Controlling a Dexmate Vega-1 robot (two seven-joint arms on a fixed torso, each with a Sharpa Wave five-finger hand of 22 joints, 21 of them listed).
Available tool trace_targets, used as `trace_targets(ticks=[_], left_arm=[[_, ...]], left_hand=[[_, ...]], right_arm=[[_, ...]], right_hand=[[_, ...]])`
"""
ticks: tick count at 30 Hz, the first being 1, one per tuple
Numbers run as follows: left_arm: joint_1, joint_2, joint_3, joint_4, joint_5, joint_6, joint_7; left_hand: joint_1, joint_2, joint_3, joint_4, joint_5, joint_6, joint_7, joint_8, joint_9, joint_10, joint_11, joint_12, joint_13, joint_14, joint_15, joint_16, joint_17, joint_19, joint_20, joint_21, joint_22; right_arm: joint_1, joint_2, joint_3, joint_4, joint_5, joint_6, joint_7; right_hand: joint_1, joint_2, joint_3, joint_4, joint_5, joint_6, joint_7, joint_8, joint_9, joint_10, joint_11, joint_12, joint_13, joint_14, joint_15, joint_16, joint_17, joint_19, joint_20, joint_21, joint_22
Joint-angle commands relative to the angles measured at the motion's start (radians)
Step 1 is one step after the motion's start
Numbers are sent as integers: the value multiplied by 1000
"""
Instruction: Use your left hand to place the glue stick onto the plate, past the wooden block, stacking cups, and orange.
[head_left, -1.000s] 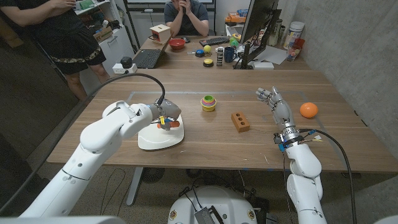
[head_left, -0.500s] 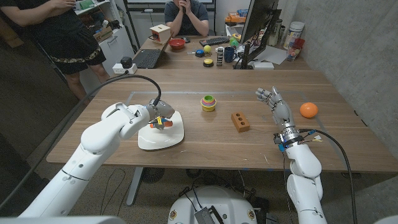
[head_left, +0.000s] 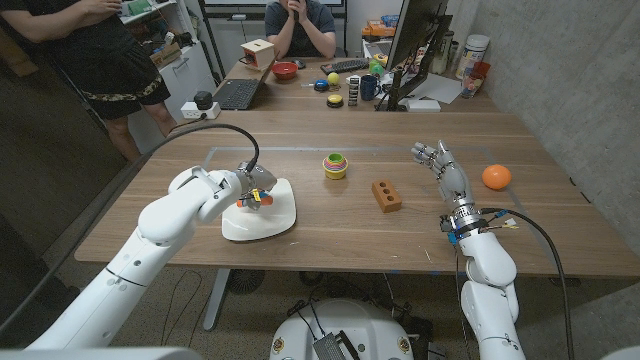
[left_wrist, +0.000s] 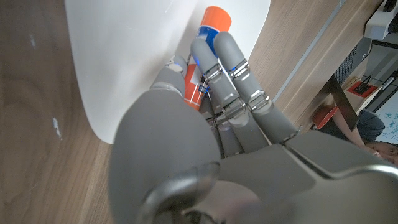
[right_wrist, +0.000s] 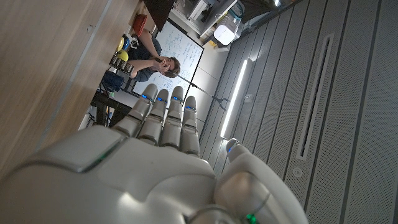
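Laptop (head_left: 238, 93), monitor (head_left: 413, 40), red bowl (head_left: 285, 70)

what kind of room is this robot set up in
Most likely an office or robotics lab: behind the wooden table stands a desk with a laptop and a monitor, a person sits at it, and a whiteboard hangs beyond.

— Where's the glue stick (left_wrist: 200, 62)?
— In the left hand (head_left: 254, 187), fingers (left_wrist: 231, 68) wrapped round its orange-and-blue body, orange cap poking past the fingertips.
— And the plate (head_left: 281, 216)?
— White, squarish, directly under that hand; the stick is over it.
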Motion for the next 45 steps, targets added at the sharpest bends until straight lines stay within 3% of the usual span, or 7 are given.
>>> trace_targets(ticks=[1, 23, 31, 33, 42, 45], left_arm=[[-23, 8, 34, 49, 14, 12, 9], [-37, 22, 72, 68, 35, 24, -8], [-33, 29, 83, 62, 61, 30, -15], [-37, 27, 87, 64, 62, 31, -33], [-34, 31, 89, 55, 76, 36, -53], [-32, 31, 90, 55, 79, 37, -55]], left_hand=[[6, 14, 58, 57, -4, 88, -38, -2, 1, 183, -185, 0, 4, -3, 3, -4, 1, 3, -12, 4, 2], [5, 13, 59, 61, -10, 83, -44, -9, 3, 177, -188, -6, 9, -5, 2, -6, 3, -3, -14, 0, 2], [-11, -3, 57, 75, -18, 14, -64, -39, 5, 118, -194, -42, 3, -66, 1, -43, -9, -32, -10, -17, 0], [-18, -9, 58, 82, -18, -22, -80, -49, 4, 86, -195, -54, 3, -92, -2, -58, -14, -45, -11, -25, 0], [-40, -39, 50, 100, -17, -121, -98, -57, 8, 0, -194, -72, -2, -160, -3, -93, -33, -68, -5, -44, -1], [-58, -64, 39, 112, -13, -158, -104, -54, 9, -37, -196, -72, -5, -197, -2, -105, -46, -75, -2, -56, -2]], right_arm=[[7, -5, 3, 12, 10, 4, 6], [7, -1, 13, 22, 17, 14, 6], [-2, 1, 16, 14, 21, 15, 8], [-3, 1, 15, 14, 21, 19, 8], [-9, 5, 16, 6, 11, 21, -1], [-9, 4, 15, 6, 14, 19, 2]], right_hand=[[0, -12, -7, 1, 6, 4, 4, 0, 5, 4, 4, 0, 4, 8, 5, -1, 1, 7, -2, -4, 6], [0, -13, -14, 1, 7, 4, 6, 0, 5, 5, 5, 0, 4, 8, 3, -1, 1, 10, -2, -9, 6], [0, -13, -16, 1, 8, 4, 5, 0, 5, 6, 5, 1, 4, 9, 4, -1, 1, 10, -2, -11, 6], [0, -13, -17, 1, 8, 4, 5, 0, 5, 5, 4, 1, 4, 8, 4, -1, 1, 10, -2, -12, 6], [1, -13, -19, 1, 8, 4, 7, 0, 5, 7, 3, 1, 4, 9, 5, -1, 1, 11, -2, -14, 6], [1, -13, -20, 1, 9, 4, 7, 0, 5, 7, 2, 1, 4, 9, 4, -1, 1, 11, -2, -15, 6]])
